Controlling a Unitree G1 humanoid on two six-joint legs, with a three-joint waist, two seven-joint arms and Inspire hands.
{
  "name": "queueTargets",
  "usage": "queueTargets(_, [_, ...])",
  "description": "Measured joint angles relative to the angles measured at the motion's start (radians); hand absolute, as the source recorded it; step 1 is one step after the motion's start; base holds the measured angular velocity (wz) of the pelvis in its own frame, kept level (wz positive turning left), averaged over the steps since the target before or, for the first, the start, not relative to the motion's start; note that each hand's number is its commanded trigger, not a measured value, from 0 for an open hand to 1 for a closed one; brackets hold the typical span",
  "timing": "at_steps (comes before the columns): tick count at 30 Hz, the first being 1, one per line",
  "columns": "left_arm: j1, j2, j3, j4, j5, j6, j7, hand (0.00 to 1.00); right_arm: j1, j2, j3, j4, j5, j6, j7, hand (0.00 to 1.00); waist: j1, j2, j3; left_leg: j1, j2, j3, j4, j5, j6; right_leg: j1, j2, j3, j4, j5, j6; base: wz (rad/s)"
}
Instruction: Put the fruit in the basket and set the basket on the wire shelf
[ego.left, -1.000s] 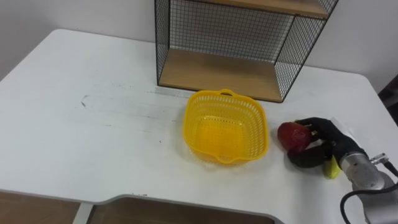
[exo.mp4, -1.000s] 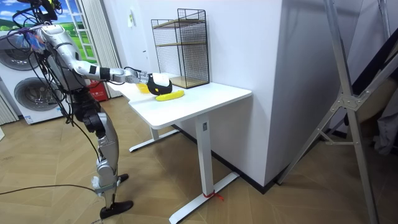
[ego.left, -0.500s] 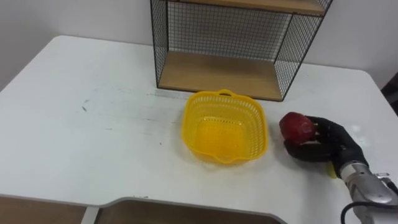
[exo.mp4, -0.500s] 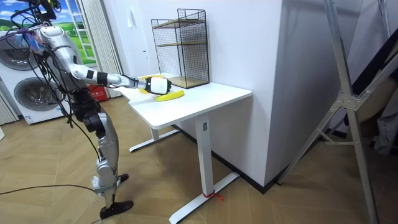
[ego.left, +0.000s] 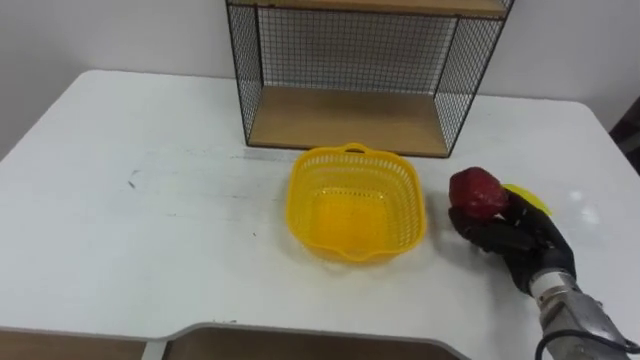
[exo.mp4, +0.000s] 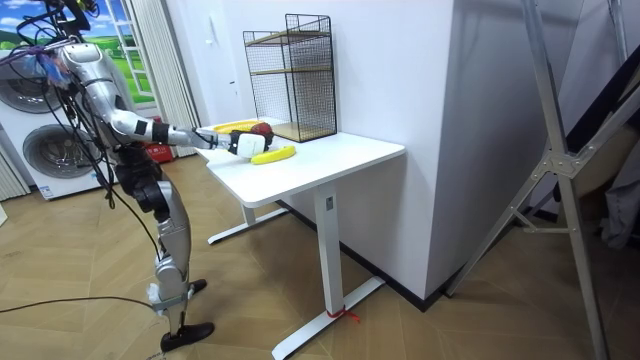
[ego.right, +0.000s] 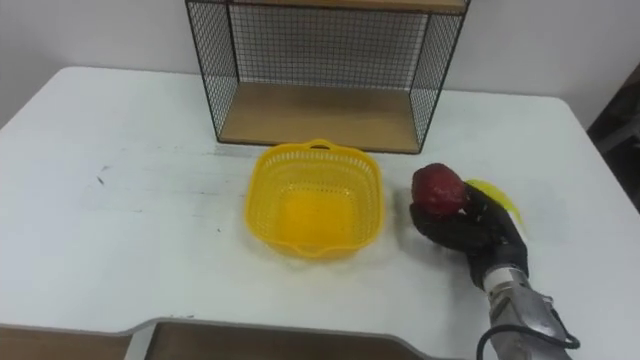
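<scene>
Here rnd fruit (ego.left: 478, 190) in robot hand (ego.left: 518, 240)

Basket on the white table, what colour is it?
Yellow: the perforated plastic basket shows best in the left eye view.

Yellow lattice basket (ego.left: 303, 196), dark red fruit (ego.left: 477, 191), black right hand (ego.left: 516, 240), white table (ego.left: 150, 235).
</scene>
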Motion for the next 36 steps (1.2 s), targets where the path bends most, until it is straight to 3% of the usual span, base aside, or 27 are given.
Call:
queueTargets(4, [-0.001, -0.002, 0.000, 0.005, 0.000, 0.004, -0.004, 0.00, 0.002, 0.000, 0.000, -0.110, 0.000, 0.006, -0.014, 1.00, -0.007, 0.008, 0.0026, -0.001, 0.000, 0.001, -0.001, 0.000, 0.000, -0.004, 0.000, 0.001, 0.000, -0.001, 0.000, 0.00])
queueTargets(14, [-0.004, -0.002, -0.013, 0.018, -0.001, 0.001, -0.002, 0.00, 0.004, 0.005, 0.010, -0.274, -0.025, 0.006, -0.020, 1.00, -0.011, -0.023, 0.0136, -0.018, 0.000, 0.002, 0.002, 0.000, 0.000, -0.016, 0.000, 0.002, 0.001, -0.002, 0.001, 0.00])
queueTargets(16, [-0.005, -0.002, -0.013, 0.017, -0.001, 0.001, -0.002, 0.00, 0.004, 0.005, 0.010, -0.306, -0.046, 0.006, -0.019, 1.00, -0.010, -0.026, 0.0111, -0.022, 0.000, 0.002, 0.002, 0.000, 0.000, -0.016, 0.000, 0.002, 0.002, -0.002, 0.000, 0.00])
queueTargets(24, [-0.042, -0.003, -0.014, 0.015, 0.000, -0.013, -0.003, 0.00, 0.003, 0.003, 0.072, -0.443, -0.327, 0.001, 0.029, 1.00, 0.000, -0.019, 0.0072, -0.021, 0.002, 0.015, -0.005, 0.000, 0.000, -0.030, 0.000, 0.017, 0.007, -0.001, 0.000, -0.04])
queueTargets(28, [-0.050, 0.012, -0.045, 0.019, -0.001, -0.016, -0.006, 0.00, -0.006, -0.001, 0.111, -0.449, -0.446, 0.002, 0.032, 1.00, 0.004, -0.029, 0.0082, -0.024, 0.002, 0.014, -0.003, 0.000, 0.000, -0.029, 0.000, 0.016, 0.009, -0.001, 0.000, -0.01])
queueTargets(36, [-0.070, 0.020, -0.046, 0.019, 0.001, -0.017, -0.043, 0.00, -0.007, -0.007, 0.134, -0.497, -0.614, 0.011, 0.098, 1.00, 0.048, -0.037, 0.0126, -0.034, 0.002, 0.009, -0.003, 0.000, 0.000, -0.049, -0.001, 0.009, 0.019, 0.000, 0.000, 0.01])
